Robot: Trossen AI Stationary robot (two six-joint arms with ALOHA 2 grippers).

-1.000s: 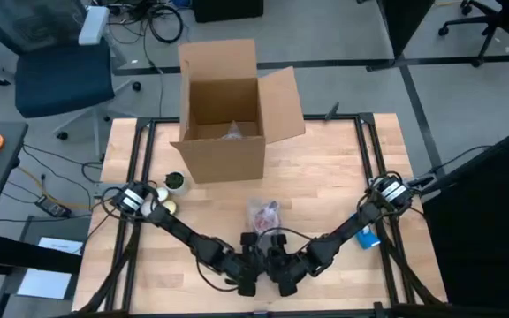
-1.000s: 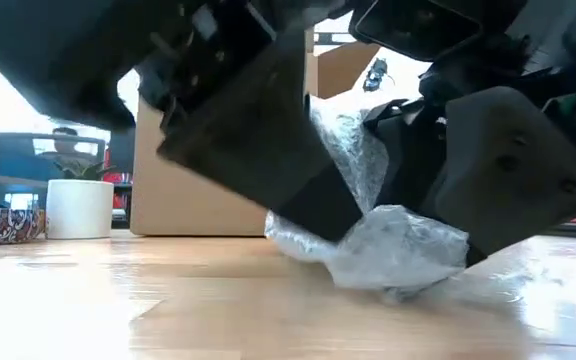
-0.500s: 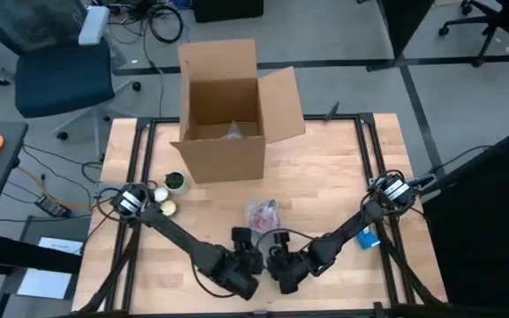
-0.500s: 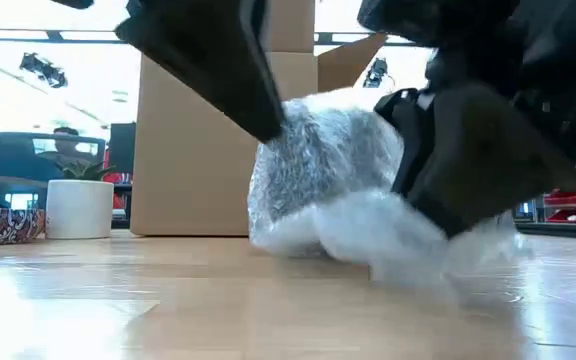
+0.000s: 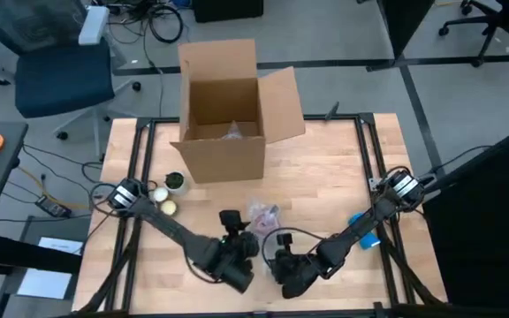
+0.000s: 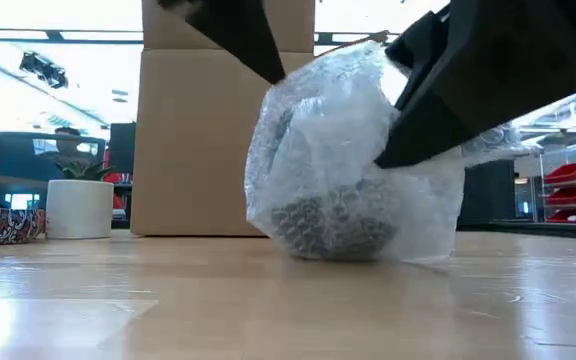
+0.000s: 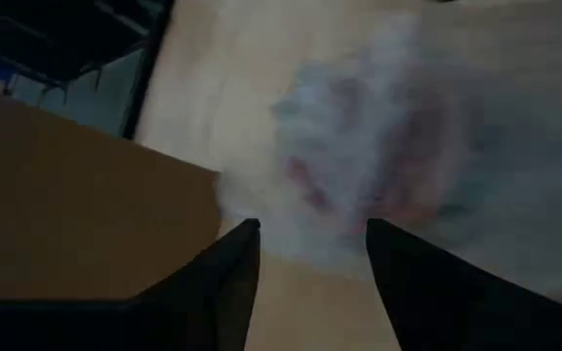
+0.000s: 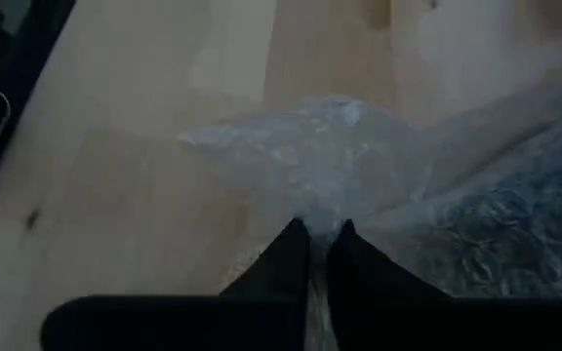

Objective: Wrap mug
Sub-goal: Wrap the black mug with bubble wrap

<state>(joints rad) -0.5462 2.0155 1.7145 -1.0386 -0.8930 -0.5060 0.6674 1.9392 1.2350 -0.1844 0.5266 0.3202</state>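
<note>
Already we have the small round orange-red mug (image 6: 333,225) bundled inside a crinkled sheet of clear bubble wrap (image 6: 353,160), which sits on the pale wooden surface (image 5: 325,177) near the middle. By our reckoning the wrapping is largely done: the film covers the mug all round in the low view, though one loose flap trails off to the side and we see no tape or tuck closing it. What is left, we judge, is to fold in that flap and perhaps set the bundle away.

Our right claw (image 8: 320,237) is pinched shut on a corner of the bubble wrap, lifting it. Our left claw (image 7: 310,244) hangs just above the bundle with its fingers parted, holding nothing.

The open brown cardboard box (image 5: 226,115) stands toward the back edge of the surface, flaps up; something pale and crumpled lies at its bottom, too unclear to name.
</note>
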